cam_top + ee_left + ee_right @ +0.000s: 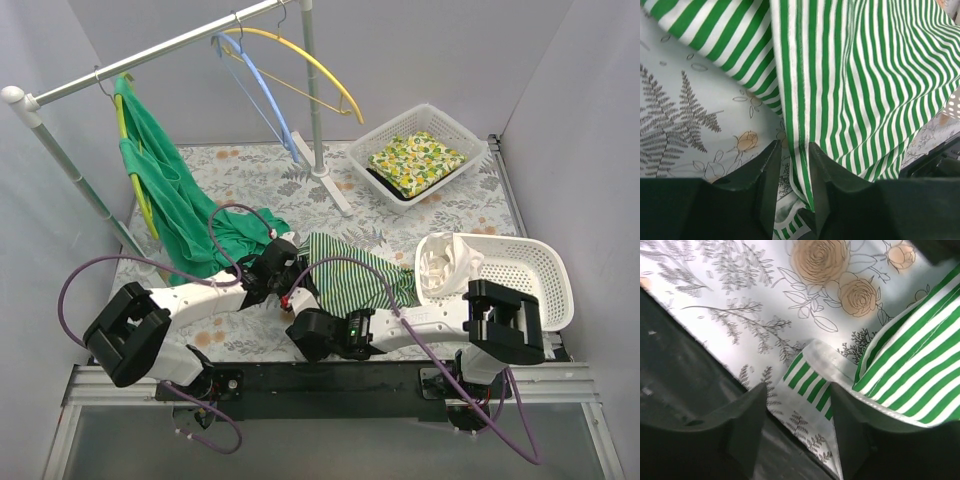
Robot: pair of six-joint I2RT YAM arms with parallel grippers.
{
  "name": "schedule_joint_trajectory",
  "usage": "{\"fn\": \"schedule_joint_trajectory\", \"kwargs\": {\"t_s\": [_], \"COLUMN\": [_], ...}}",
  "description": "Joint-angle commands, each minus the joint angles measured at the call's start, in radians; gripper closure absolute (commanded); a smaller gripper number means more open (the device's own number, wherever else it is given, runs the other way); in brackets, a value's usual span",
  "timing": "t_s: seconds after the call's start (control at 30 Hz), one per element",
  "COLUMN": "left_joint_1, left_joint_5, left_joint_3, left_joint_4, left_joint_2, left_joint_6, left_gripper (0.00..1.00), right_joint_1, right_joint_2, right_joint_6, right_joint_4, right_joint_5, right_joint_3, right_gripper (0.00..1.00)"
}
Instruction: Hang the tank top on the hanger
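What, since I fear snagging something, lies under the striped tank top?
Only the floral tablecloth shows around the tank top at its edges; whatever lies beneath its middle is covered by the cloth.

Green garment (165,195) crowding left, white basket (530,275) right, floral table (250,175) between open

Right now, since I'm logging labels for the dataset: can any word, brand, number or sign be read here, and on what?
None can be read. The tank top shows only stripes, the hanger carries no visible label, and the tablecloth bears only flowers and ferns.
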Motion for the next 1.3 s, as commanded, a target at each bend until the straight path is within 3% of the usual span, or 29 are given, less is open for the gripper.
{"fn": "schedule_joint_trajectory", "kwargs": {"t_s": [0.0, 0.03, 0.1, 0.13, 0.17, 0.27, 0.6, 0.77, 0.9, 1.07, 1.1, 1.23, 1.27], "left_joint_1": [0.010, 0.012, 0.015, 0.018, 0.029, 0.052, 0.088, 0.093, 0.095, 0.095, 0.095, 0.095, 0.096], "left_joint_5": [0.032, 0.030, 0.000, -0.014, -0.027, -0.098, -0.300, -0.430, -0.442, -0.352, -0.363, -0.453, -0.462], "left_joint_3": [0.066, 0.072, 0.087, 0.090, 0.095, 0.113, 0.222, 0.312, 0.368, 0.419, 0.450, 0.501, 0.504], "left_joint_4": [0.048, 0.039, 0.009, -0.003, -0.033, -0.101, -0.311, -0.406, -0.423, -0.434, -0.443, -0.494, -0.512], "left_joint_2": [0.012, 0.006, -0.011, -0.025, -0.052, -0.134, -0.343, -0.415, -0.398, -0.312, -0.312, -0.332, -0.320], "left_joint_6": [0.009, 0.012, 0.020, 0.024, 0.027, 0.035, 0.052, 0.082, 0.145, 0.170, 0.172, 0.176, 0.184], "left_gripper": [0.84, 0.88, 0.96, 0.99, 1.00, 1.00, 1.00, 1.00, 1.00, 0.97, 1.00, 1.00, 0.95], "right_joint_1": [0.007, 0.007, 0.007, 0.007, 0.006, 0.006, -0.005, -0.068, -0.140, -0.204, -0.270, -0.430, -0.432], "right_joint_2": [0.047, 0.045, 0.013, -0.008, -0.057, -0.174, -0.590, -0.711, -0.705, -0.621, -0.542, -0.443, -0.423], "right_joint_6": [0.051, 0.063, 0.108, 0.125, 0.137, 0.186, 0.246, 0.154, -0.011, -0.200, -0.304, -0.361, -0.364], "right_joint_4": [-0.046, -0.072, -0.153, -0.183, -0.212, -0.338, -0.666, -0.680, -0.604, -0.427, -0.419, -0.370, -0.372], "right_joint_5": [0.095, 0.115, 0.178, 0.199, 0.242, 0.311, 0.545, 0.655, 0.638, 0.456, 0.431, 0.290, 0.260], "right_joint_3": [0.067, 0.073, 0.075, 0.073, 0.072, 0.073, 0.125, 0.197, 0.295, 0.389, 0.586, 0.804, 0.862], "right_gripper": [0.44, 0.47, 0.63, 0.71, 0.87, 0.99, 0.99, 0.99, 0.99, 0.99, 0.99, 0.99, 0.99]}}
